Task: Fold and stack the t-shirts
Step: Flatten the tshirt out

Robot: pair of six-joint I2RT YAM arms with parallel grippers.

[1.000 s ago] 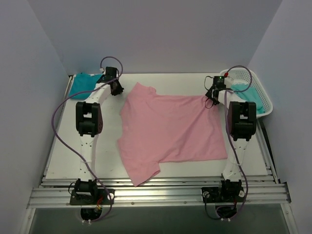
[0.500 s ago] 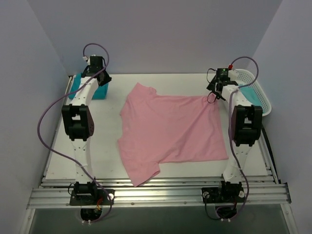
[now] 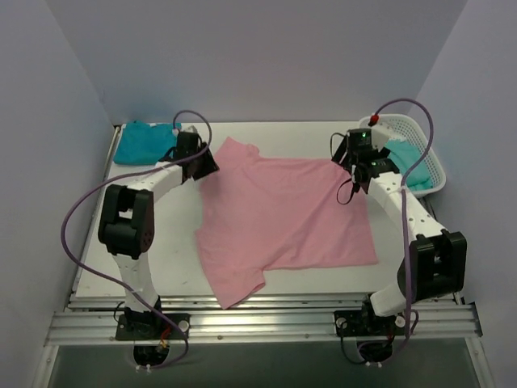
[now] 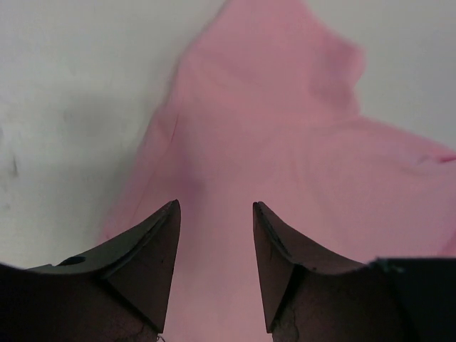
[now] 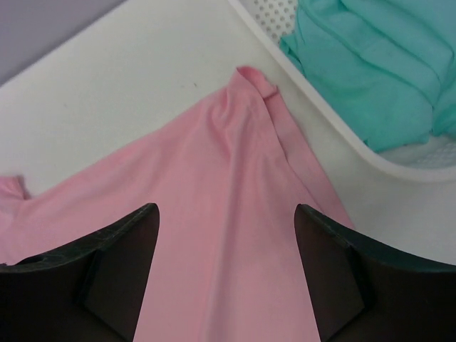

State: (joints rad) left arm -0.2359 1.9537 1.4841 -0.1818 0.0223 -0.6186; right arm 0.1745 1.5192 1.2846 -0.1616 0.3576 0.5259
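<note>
A light pink t-shirt [image 3: 283, 214] lies spread flat across the middle of the table. It also shows in the left wrist view [image 4: 285, 142] and in the right wrist view [image 5: 214, 214]. My left gripper [image 3: 206, 164] is open and empty over the shirt's far left sleeve. My right gripper [image 3: 349, 179] is open and empty over the shirt's far right corner. A deep teal t-shirt [image 3: 141, 141] lies folded at the far left corner. A paler mint-teal t-shirt [image 3: 408, 158] lies crumpled in the basket; it also shows in the right wrist view [image 5: 377, 64].
A white plastic mesh basket [image 3: 428, 166] stands at the far right edge of the table, its rim also in the right wrist view [image 5: 335, 114]. Walls close in the table on the left, back and right. Bare table shows left of the pink shirt.
My left gripper swung from the teal shirt at the far left up and across to the pink shirt's left sleeve. My right arm drew back, and its gripper rose over the shirt's right corner.
</note>
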